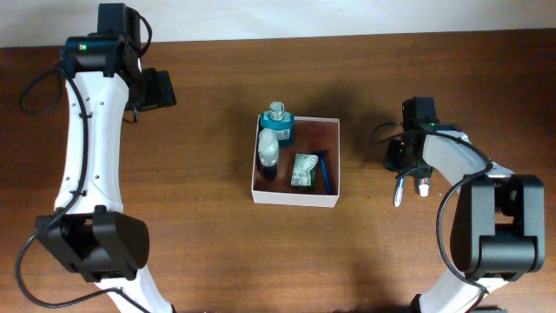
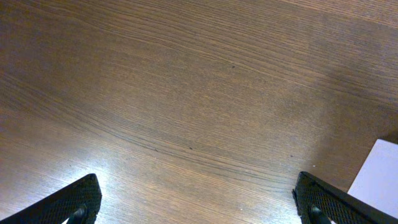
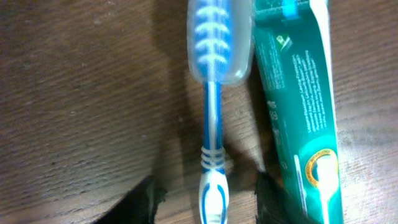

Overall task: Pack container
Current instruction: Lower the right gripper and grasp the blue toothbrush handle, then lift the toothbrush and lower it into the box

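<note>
White-walled container (image 1: 294,199) with bottles (image 1: 269,153), green packet (image 1: 303,170)

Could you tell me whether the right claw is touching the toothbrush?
Apart. The right wrist view shows bare table either side of the toothbrush handle, between it and the right claw.

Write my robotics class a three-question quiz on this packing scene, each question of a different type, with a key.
1. True or false: the left gripper is shut on a bottle.
2. Multiple choice: what lies beside the capped toothbrush on the table? A) green tube B) spoon C) sponge
3. Fill in: the right gripper has its jaws ___, one on either side of the toothbrush handle.
Key: 1 false; 2 A; 3 open.
</note>
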`<state>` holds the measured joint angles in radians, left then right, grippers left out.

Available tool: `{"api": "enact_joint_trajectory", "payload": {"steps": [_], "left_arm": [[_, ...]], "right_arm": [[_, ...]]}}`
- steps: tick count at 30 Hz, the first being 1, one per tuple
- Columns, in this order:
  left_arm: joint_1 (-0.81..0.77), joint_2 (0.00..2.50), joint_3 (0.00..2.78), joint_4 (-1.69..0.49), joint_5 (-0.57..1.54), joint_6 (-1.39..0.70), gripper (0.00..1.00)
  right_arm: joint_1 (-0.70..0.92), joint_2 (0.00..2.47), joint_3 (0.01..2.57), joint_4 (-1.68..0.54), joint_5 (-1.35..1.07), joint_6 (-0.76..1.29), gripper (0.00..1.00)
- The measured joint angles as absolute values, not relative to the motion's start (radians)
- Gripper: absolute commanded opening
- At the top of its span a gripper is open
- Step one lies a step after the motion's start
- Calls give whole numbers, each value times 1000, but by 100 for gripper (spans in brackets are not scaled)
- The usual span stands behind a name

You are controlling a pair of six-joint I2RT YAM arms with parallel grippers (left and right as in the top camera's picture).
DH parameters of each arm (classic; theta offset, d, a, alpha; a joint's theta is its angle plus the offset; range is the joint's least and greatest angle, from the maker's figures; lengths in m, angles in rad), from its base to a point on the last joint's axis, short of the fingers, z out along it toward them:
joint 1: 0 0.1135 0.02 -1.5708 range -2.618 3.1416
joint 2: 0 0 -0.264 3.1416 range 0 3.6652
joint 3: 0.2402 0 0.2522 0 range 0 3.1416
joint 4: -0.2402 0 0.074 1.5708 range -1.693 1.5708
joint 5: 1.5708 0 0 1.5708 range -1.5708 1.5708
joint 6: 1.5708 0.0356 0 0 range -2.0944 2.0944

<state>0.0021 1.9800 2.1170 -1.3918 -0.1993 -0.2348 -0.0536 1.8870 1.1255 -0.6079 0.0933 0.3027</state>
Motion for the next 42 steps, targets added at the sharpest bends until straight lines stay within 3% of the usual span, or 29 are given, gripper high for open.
{"api": "enact_joint_trajectory", "payload": {"steps": [1, 4, 13, 24, 42], "left_arm": [[2, 1980, 2117, -1392, -199, -235, 99], [2, 1980, 2117, -1392, -199, -235, 99], [2, 1980, 2117, -1392, -199, -235, 99], [2, 1980, 2117, -1392, -199, -235, 99], [2, 1980, 2117, -1391, -199, -235, 99]], "right_arm": [[-54, 1887, 1125, -604, 89, 302, 11], [-53, 1887, 1124, -600, 85, 298, 4], [-54, 1887, 1127, -612, 86, 291, 4], [-32, 1894, 1290, -875, 85, 289, 4], [257, 1884, 1622, -1087, 81, 289, 4]]}}
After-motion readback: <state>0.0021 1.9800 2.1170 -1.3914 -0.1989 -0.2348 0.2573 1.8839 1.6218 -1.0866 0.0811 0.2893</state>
